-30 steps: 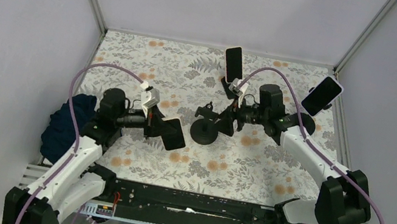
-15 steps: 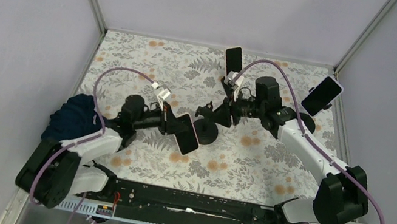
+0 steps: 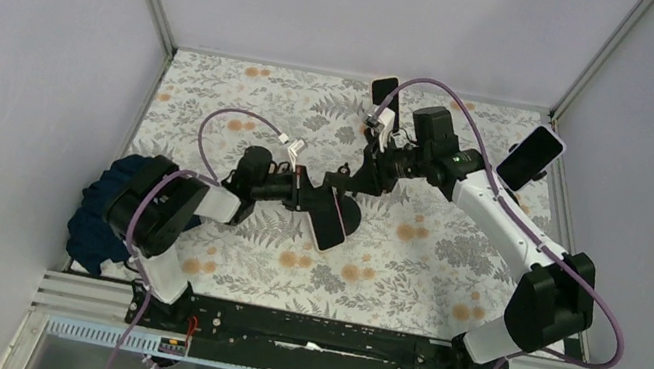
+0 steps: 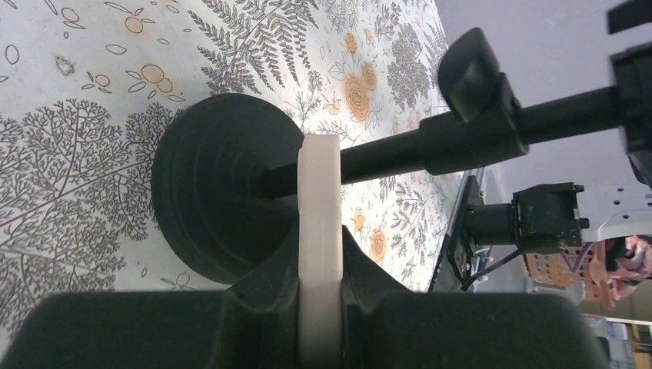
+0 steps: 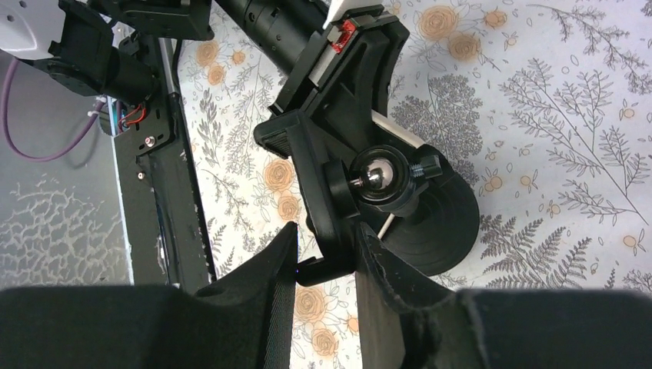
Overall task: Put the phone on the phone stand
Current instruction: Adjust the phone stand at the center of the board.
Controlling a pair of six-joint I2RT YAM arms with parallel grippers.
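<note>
The phone [image 3: 330, 224], dark with a white edge [image 4: 319, 200], is clamped edge-on in my left gripper [image 3: 314, 205] [image 4: 319, 246], which is shut on it. It hangs tilted right beside the phone stand's round black base [image 3: 351, 209] [image 4: 219, 184], partly covering it from above. The stand's stem [image 4: 430, 150] rises to a ball joint [image 5: 374, 178] and a black cradle [image 5: 327, 192]. My right gripper [image 3: 358, 177] [image 5: 327, 250] has closed on the cradle's lower end, a finger touching each side.
Two other phones stand on their own stands at the back, one in the middle [image 3: 384, 103] and one by the right wall [image 3: 531, 158]. A dark blue cloth [image 3: 109, 199] lies at the left edge. A black rail [image 3: 317, 333] runs along the near edge.
My left arm has swung right, carrying the phone up to the stand's base. My right gripper has shifted a little toward the back and its jaws have closed in onto the cradle.
</note>
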